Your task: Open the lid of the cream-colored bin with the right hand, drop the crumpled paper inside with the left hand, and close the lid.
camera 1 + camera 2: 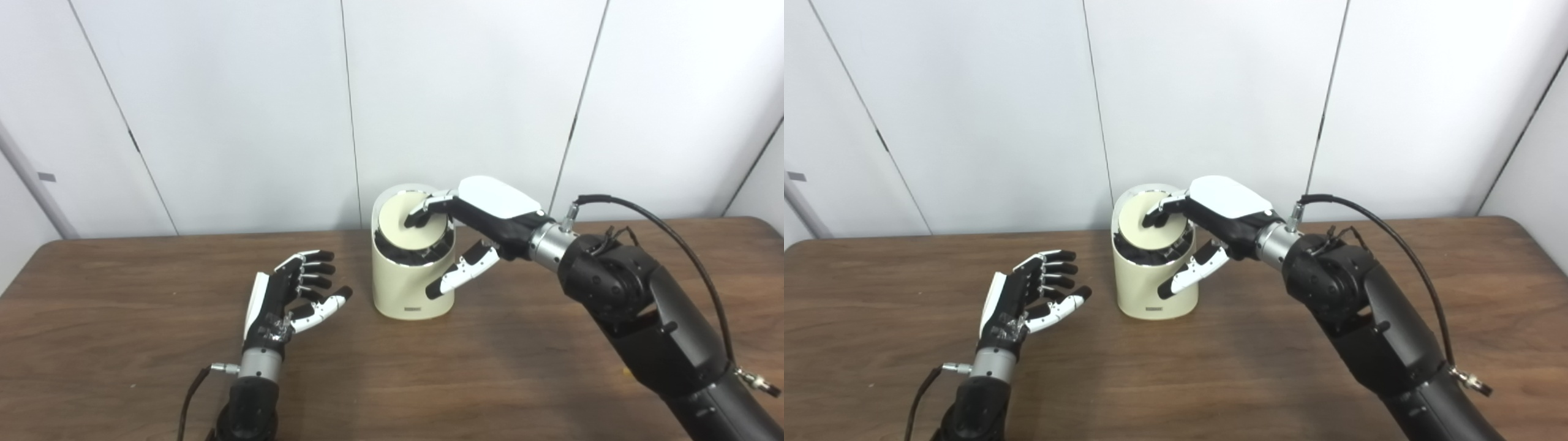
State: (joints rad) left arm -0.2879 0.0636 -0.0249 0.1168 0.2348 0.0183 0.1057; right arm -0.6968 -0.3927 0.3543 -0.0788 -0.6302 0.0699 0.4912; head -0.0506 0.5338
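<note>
The right hand (484,220) presses its fingertips on the tilted lid (411,225) of the bin (407,288), grasping nothing. The left hand (293,288), left of the bin, is released and empty. I think a gentle, centred push works best.

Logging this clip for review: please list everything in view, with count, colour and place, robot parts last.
bin: one, cream, centre of the table.
lid: one, cream disc, tilted in the bin's mouth, dark gap in front.
table: one, dark brown wood.
wall panels: white, behind the table.
crumpled paper: none visible.
left hand: one, black and white, open, empty, left of the bin.
right hand: one, black and white, fingertips on the lid.
</note>
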